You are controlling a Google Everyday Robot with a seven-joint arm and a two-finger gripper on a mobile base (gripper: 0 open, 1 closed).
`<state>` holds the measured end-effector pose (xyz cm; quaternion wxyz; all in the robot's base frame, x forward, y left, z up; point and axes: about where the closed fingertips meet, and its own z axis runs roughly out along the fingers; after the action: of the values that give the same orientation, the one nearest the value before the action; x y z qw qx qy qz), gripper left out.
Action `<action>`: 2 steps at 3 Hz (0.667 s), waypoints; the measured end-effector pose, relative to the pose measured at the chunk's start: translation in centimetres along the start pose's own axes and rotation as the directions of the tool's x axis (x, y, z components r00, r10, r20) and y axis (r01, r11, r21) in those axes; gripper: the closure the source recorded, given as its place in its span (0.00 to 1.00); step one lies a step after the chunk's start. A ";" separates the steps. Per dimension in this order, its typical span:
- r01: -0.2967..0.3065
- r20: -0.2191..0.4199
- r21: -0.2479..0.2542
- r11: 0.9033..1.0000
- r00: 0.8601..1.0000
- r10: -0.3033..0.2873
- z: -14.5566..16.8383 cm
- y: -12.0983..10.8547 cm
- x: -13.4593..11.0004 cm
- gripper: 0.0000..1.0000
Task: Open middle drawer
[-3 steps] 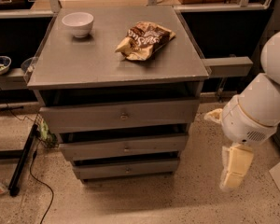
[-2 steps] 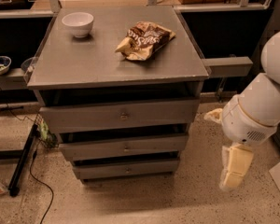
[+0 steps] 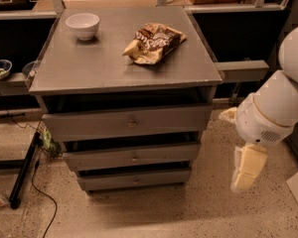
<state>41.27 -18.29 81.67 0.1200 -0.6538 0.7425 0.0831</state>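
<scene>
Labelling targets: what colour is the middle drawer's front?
Grey middle drawer, metal knob, best seen in the camera view; end effector hangs right of it, apart.

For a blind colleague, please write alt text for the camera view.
A grey cabinet has three stacked drawers; the gripper hangs low at the picture's right, apart from the middle drawer. A white bowl and a snack bag lie on top.

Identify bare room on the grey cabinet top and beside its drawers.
Bare: the front half of the grey cabinet top, forward of the white round bowl and crumpled brown snack bag. Crowded: its rear half. The cream pincer hangs right of the flat grey middle drawer, speckled floor free between.
</scene>
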 end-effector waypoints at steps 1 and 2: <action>-0.069 -0.030 0.011 0.998 0.997 0.070 1.2 -1.3 -1.3 0.00; -0.075 -0.031 0.011 0.997 0.997 0.075 1.2 -1.3 -1.3 0.00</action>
<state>42.79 -16.89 80.99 0.1085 -0.6260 0.7688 0.0737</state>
